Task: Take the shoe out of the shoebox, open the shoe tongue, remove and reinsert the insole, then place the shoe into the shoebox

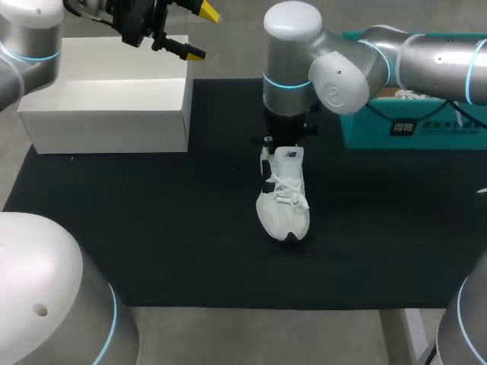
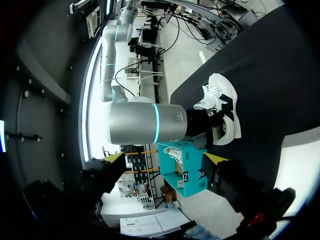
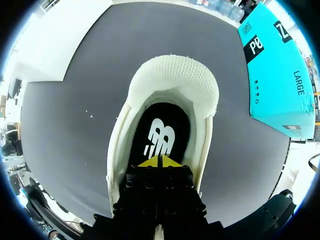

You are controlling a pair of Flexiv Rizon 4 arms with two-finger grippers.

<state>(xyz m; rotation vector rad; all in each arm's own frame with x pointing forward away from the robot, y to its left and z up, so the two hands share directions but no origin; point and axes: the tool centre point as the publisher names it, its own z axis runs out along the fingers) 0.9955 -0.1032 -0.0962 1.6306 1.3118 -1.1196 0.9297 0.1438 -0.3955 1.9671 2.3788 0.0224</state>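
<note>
Dark mat (image 1: 152, 228) covers your desk (image 1: 251, 334) from side to side, and on it, about the middle, you have the white shoe (image 1: 283, 201) standing upright on its sole, laces up, with its toe toward the robot and its heel away from it. Off to the shoe's right, at the far edge of the mat, sits the teal shoebox (image 1: 411, 129), well apart from the shoe. At the far left stands an open white box (image 1: 106, 114), partly on the mat.

Your right arm (image 1: 365, 61) comes in from the right over the teal shoebox and bends straight down at the shoe's heel. From its wrist camera you look into the shoe's opening: the dark insole (image 3: 160, 135) with its white mark lies flat inside, ringed by the pale collar. The right tool (image 3: 159, 161) has its yellow tips pressed together with only a thin seam between them, over the insole at the toe-side edge of its white mark (whether the insole is pinched in that seam, you cannot tell).

Your left arm (image 1: 30, 46) is at the far left, and the left tool (image 1: 199, 32) hangs above the white box, fingers spread wide with nothing between them. Its wrist camera looks across at the right arm, with the shoe and the teal shoebox beyond it.
</note>
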